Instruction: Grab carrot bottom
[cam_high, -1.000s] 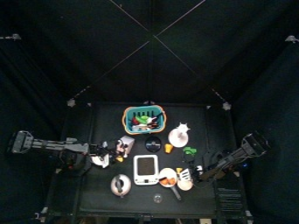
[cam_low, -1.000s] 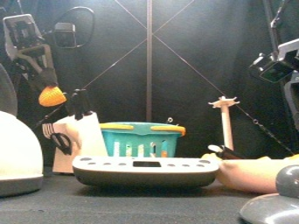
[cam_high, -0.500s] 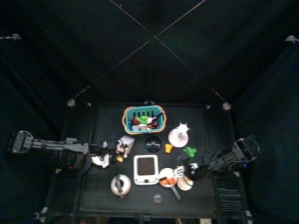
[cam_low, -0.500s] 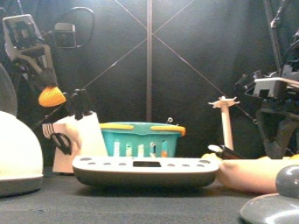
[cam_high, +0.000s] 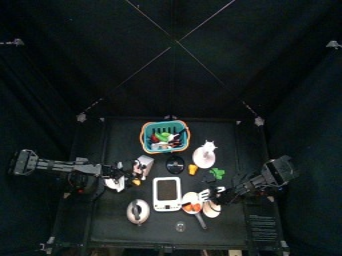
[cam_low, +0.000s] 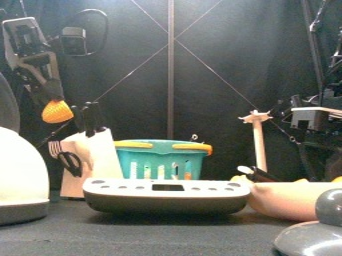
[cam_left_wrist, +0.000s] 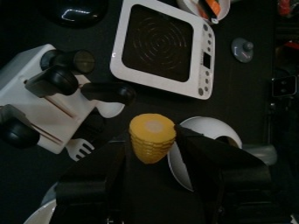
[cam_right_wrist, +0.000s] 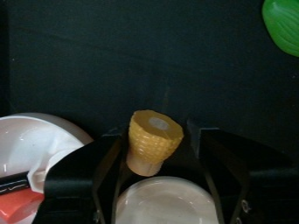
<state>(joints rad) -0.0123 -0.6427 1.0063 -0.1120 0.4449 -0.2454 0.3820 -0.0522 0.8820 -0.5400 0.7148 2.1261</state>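
Note:
The carrot bottom (cam_right_wrist: 155, 142), a short yellow-orange tapered piece, lies on the black table between two white bowls. My right gripper (cam_right_wrist: 156, 153) is low over it, jaws just closed on it. In the front view this gripper (cam_low: 315, 128) hangs low at the right. My left gripper (cam_left_wrist: 152, 162) is shut on an orange ridged carrot piece (cam_left_wrist: 152, 138) and holds it raised at the left, as the front view shows (cam_low: 56, 110).
A white cooktop (cam_high: 167, 191) sits front middle, a teal basket (cam_low: 162, 158) behind it, and a white knife block (cam_left_wrist: 52, 96) at the left. White bowls (cam_right_wrist: 176, 203) flank the carrot bottom. A green item (cam_right_wrist: 281, 22) lies beyond it. A white stand (cam_low: 257, 135) rises at the right.
My right arm has come down a little to table level over the carrot bottom. The left arm and its carrot piece have hardly moved.

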